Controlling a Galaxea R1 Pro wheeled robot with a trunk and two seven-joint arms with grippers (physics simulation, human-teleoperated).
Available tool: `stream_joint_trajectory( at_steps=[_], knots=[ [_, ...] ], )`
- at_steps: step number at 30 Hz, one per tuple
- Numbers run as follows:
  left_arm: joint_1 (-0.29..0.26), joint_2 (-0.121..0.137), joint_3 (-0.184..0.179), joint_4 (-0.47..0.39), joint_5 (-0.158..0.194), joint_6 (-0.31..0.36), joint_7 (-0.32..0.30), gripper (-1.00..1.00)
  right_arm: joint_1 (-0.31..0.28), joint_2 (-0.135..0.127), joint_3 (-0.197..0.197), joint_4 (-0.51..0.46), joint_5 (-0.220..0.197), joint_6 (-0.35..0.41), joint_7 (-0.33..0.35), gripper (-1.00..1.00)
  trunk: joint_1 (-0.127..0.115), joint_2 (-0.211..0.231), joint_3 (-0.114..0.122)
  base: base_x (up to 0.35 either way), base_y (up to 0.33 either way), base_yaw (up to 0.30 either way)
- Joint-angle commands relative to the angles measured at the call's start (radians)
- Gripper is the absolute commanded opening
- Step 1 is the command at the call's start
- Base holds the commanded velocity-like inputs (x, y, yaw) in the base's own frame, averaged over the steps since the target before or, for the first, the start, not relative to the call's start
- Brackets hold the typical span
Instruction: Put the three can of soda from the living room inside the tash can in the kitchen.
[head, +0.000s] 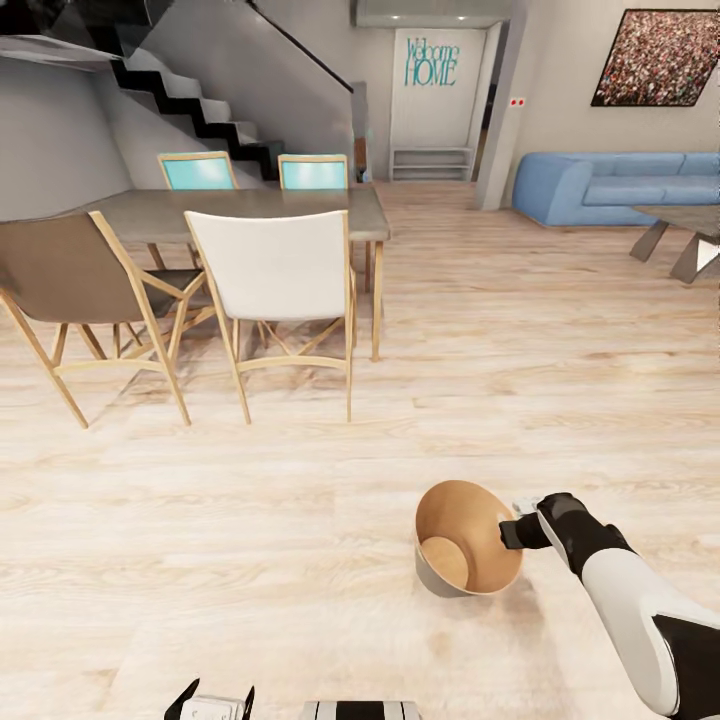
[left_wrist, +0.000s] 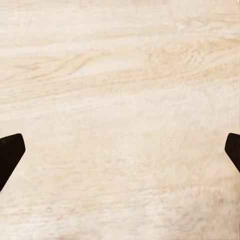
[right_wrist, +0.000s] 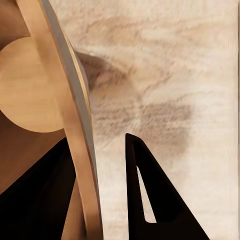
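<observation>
The tash can (head: 465, 535) is a pale grey bucket with a tan wood-coloured inside. It hangs tilted just above the wood floor at the lower right of the head view, and its inside is empty. My right gripper (head: 515, 535) is shut on its rim. In the right wrist view the rim of the tash can (right_wrist: 75, 125) runs between the right gripper's (right_wrist: 92, 145) two dark fingers, one inside and one outside. My left gripper (head: 212, 700) sits low at the frame's bottom edge. In its wrist view the left gripper (left_wrist: 120, 150) is open over bare floor. The cans of soda are out of view.
A grey dining table (head: 250, 210) stands ahead to the left, with a white chair (head: 275, 265) and a brown chair (head: 70, 270) on the near side. A blue sofa (head: 620, 185) and a low table (head: 690, 225) are far right. Stairs (head: 200, 100) rise behind the dining table.
</observation>
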Motion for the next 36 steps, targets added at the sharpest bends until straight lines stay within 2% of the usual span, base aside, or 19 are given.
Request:
stream_joint_trajectory(
  at_steps=[1,36],
  knots=[
    [0.0,0.0,0.0,0.0,0.0,0.0,0.0,1.0,0.0,0.0,-0.002,0.0,-0.013,0.002,0.0,-1.0,0.0,0.0,0.004,0.0,0.0,0.0],
    [0.0,0.0,0.0,0.0,0.0,0.001,-0.002,1.0,0.0,0.005,-0.002,-0.002,-0.013,0.002,0.001,-1.0,-0.016,0.008,0.139,0.0,0.0,0.0]
  ],
)
